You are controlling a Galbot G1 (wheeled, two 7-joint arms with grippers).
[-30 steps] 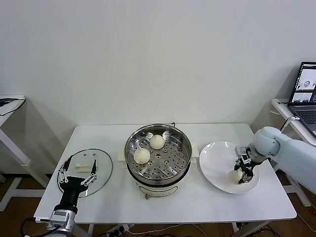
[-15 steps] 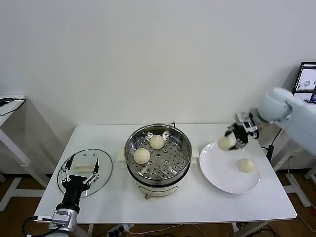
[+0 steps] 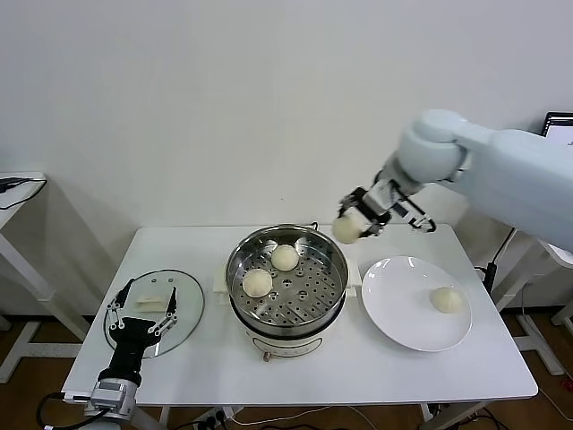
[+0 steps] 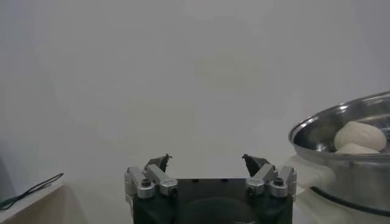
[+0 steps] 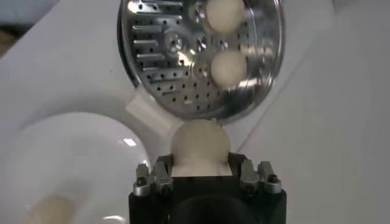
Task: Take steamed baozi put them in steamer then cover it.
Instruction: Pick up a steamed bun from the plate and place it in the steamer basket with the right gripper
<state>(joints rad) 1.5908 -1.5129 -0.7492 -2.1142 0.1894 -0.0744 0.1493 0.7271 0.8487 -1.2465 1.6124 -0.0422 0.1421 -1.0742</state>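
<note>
Right tool (image 3: 351, 227) clenched on a bun (image 5: 200, 144), above the steamer (image 3: 333, 254) rim. Probably soft, light, squashy: gentle side hold.

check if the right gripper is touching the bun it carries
Touching. In the right wrist view the right gripper has its fingers pressed against both sides of the baozi; the head view shows it held in the air beside the steamer.

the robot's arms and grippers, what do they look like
The right arm has a smooth, bulky pale blue-white shell with a rounded joint. The right gripper is small, black and silver. The left gripper has a black body, thin dark fingers and silver screw-studded finger mounts, on a silver wrist ring with a cable below.
</note>
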